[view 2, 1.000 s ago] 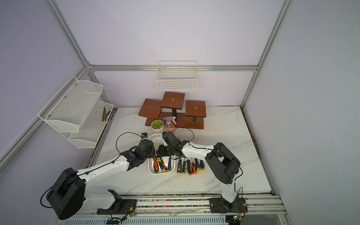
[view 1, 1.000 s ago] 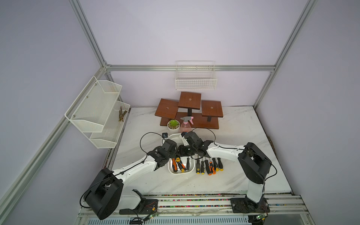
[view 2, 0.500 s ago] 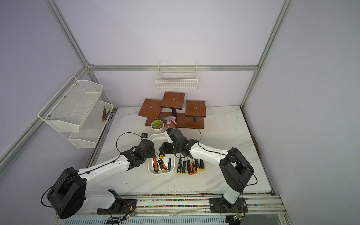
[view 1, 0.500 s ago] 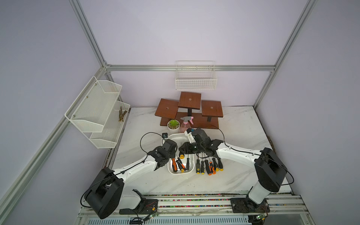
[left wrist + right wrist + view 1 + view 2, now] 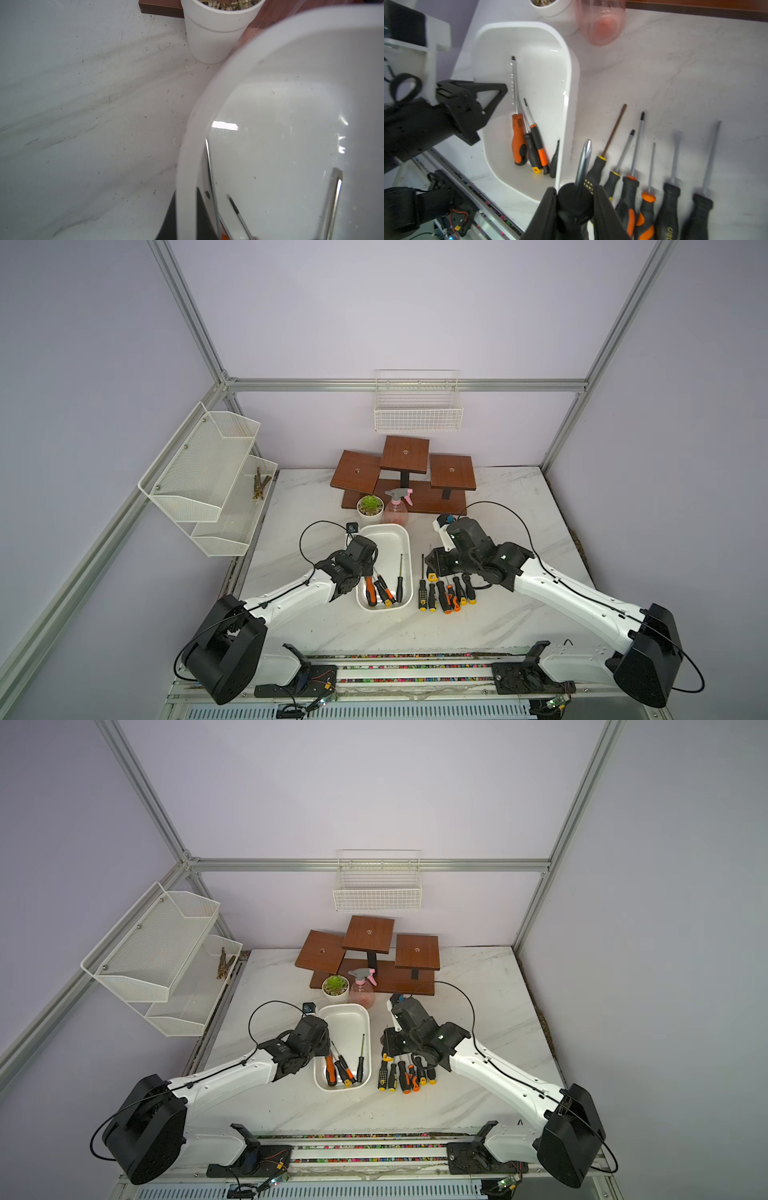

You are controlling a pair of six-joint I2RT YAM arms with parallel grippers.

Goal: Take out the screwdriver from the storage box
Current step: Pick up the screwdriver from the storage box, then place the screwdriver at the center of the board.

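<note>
Right wrist view shows a crowded patch of counter (image 5: 675, 72). A row of screwdrivers (image 5: 629, 187) lies side by side just beside the storage box (image 5: 571, 83), handles toward me. A pink spray bottle (image 5: 602, 22) and a white plant pot (image 5: 558, 20) stand at the box's far end. Four more lie inside the box: an orange-handled driver (image 5: 519, 141), two slim black-and-orange ones tight against it, and a black one along the wall nearest the row.

My left claw (image 5: 368, 564) sits on the box's opposite long wall. The left wrist view shows its dark fingers (image 5: 168, 218) on either side of the rim, closed onto it.

My right claw (image 5: 575, 199) is clamped on the black handle of the screwdriver (image 5: 584, 160), whose steel shaft points out ahead from between the fingers. In both top views that claw (image 5: 432, 568) (image 5: 386, 1048) hangs over the counter just beside the box's right wall, above the row, so the screwdriver is outside the box.
</note>
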